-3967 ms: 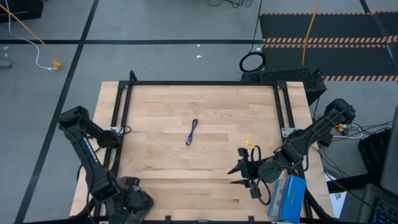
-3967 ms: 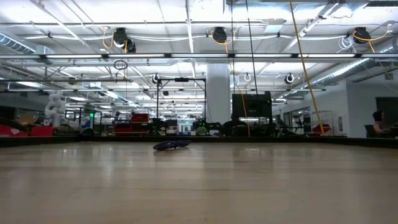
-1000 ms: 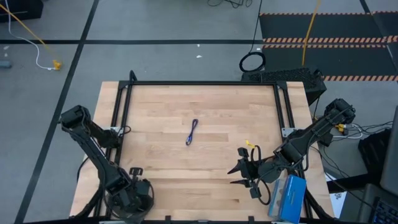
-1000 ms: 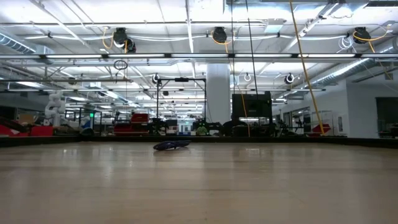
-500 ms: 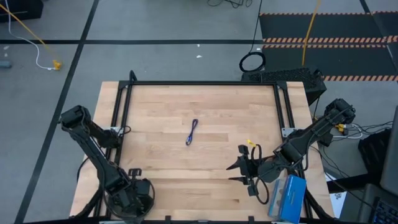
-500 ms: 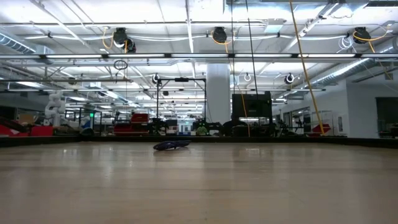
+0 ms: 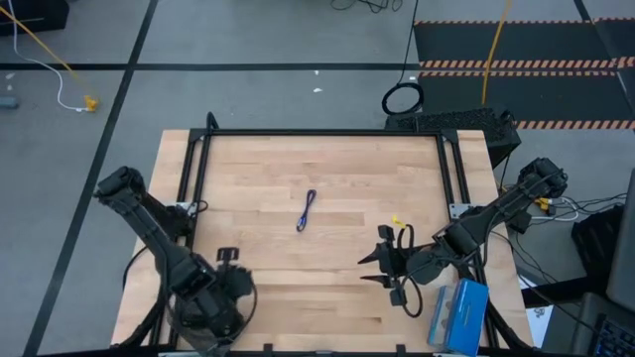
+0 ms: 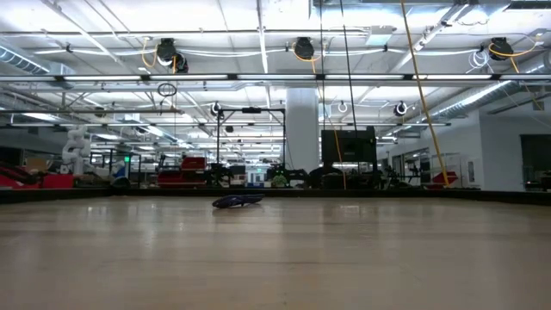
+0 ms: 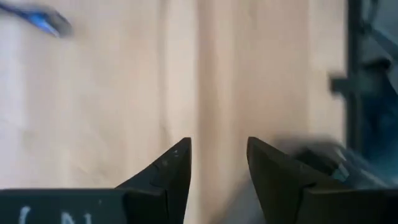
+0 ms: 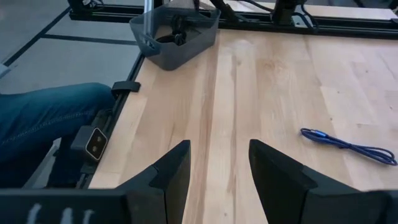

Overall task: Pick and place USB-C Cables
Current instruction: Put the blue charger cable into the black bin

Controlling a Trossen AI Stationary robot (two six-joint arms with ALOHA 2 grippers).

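High view | left gripper [image 7: 226, 256]: jaws apart, empty, above the worktop's [image 7: 347, 169] near-left corner | right gripper [image 7: 375, 268]: jaws apart, empty, near the right edge | purple-blue USB-C cable [image 7: 307, 210]: folded flat at mid-worktop, well apart from both | grey bin [image 10: 175, 36]: left side, right wrist view, dark contents unclear.

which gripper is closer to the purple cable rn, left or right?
The right gripper, by the high view. It sits over the table's near right part, open, a shorter gap from the purple cable than the left gripper at the near left edge.
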